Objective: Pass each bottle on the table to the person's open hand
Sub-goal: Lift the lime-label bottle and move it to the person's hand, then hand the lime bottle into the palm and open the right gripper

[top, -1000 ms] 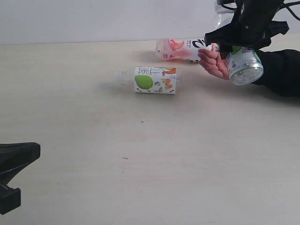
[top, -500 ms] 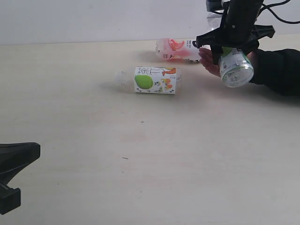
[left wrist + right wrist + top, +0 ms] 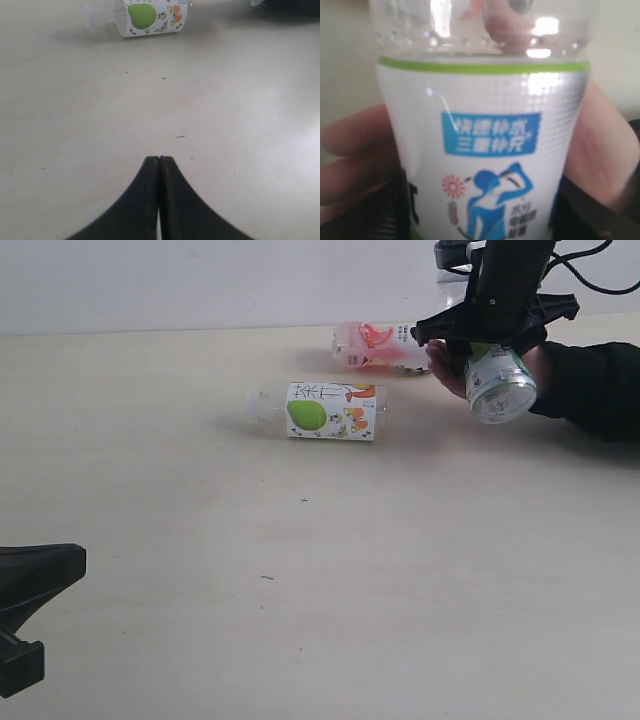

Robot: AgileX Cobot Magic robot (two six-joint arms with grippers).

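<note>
Right tool (image 3: 498, 344) pinching the silver-and-blue-labelled bottle (image 3: 485, 150) at the person's open hand (image 3: 446, 368); left tool (image 3: 159, 167) pressed together.

Your right tool grips the bottle by its sides, above the tabletop (image 3: 300, 570), tilted with its base toward the exterior camera. The hand's fingers lie against the bottle's label, with the black sleeve (image 3: 595, 390) resting on the tabletop behind. Just beside the hand, the pink-labelled bottle (image 3: 385, 345) lies on its side. Nearer the middle, the green-apple bottle (image 3: 330, 411) lies on its side, apart from both. Your left tool sits low at the near left edge, its fingers touching and holding nothing.
</note>
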